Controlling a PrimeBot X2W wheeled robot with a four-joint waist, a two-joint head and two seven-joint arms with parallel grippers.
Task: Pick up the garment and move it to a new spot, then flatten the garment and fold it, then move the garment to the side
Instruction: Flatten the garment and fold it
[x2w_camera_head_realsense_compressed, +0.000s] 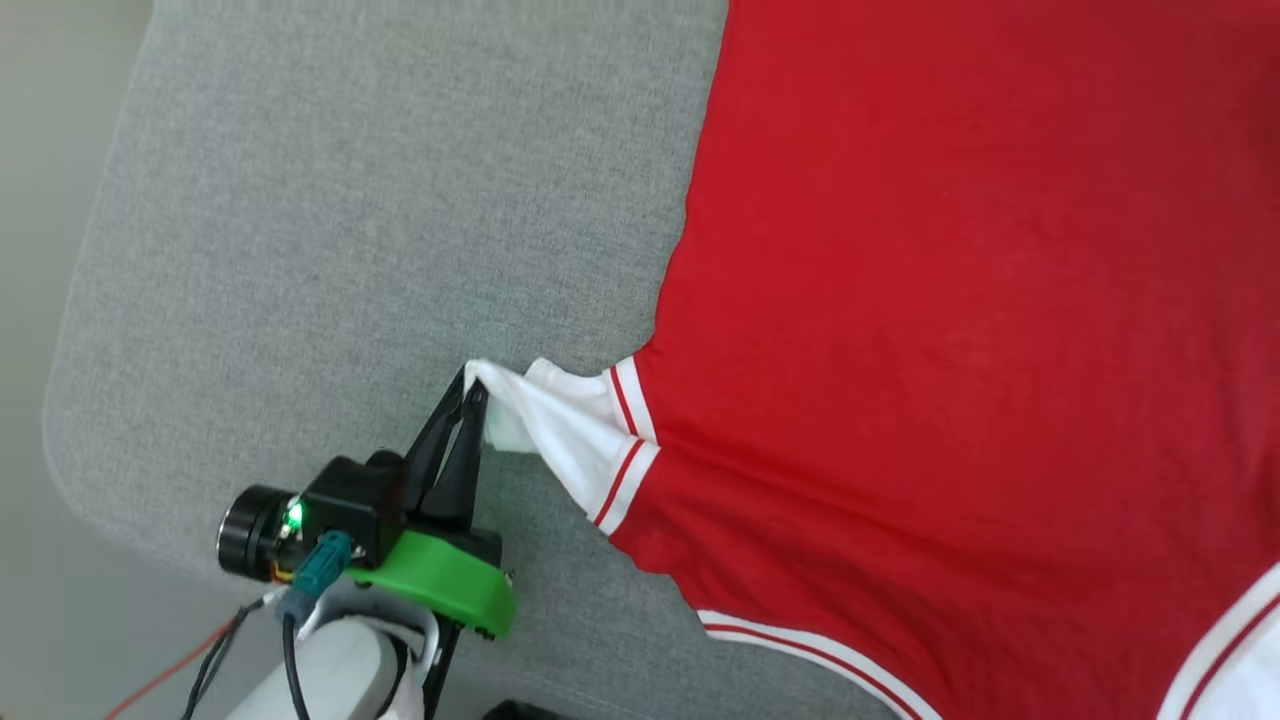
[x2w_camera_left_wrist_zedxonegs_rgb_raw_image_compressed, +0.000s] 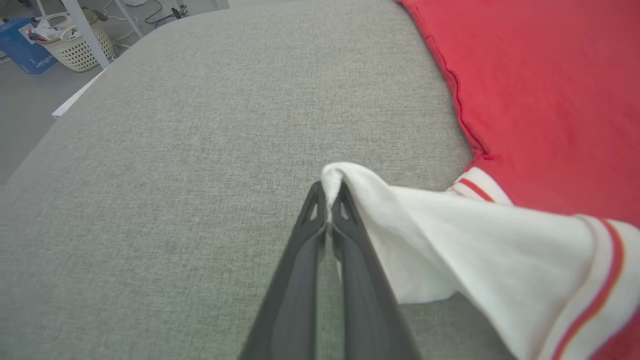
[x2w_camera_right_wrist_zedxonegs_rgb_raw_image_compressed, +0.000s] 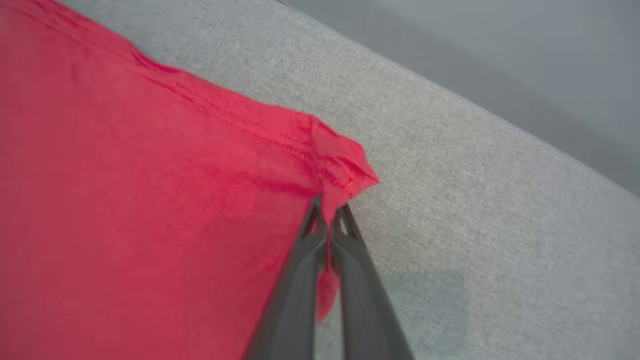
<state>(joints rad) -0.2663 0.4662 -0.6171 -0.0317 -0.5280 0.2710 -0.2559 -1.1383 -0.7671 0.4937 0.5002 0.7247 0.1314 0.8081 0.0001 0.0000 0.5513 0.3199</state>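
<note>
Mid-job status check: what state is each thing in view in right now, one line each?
garment: spread out on the grey cushion, plain red side up, white sleeve stretched sideways.
left gripper: jaws shut on the sleeve's edge.
right gripper: jaws shut on a red hem corner.
basket: upright on the floor.

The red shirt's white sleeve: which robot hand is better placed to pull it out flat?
Left. The left hand is shut on the white sleeve tip of the shirt; the right hand pinches a red hem corner instead.
</note>
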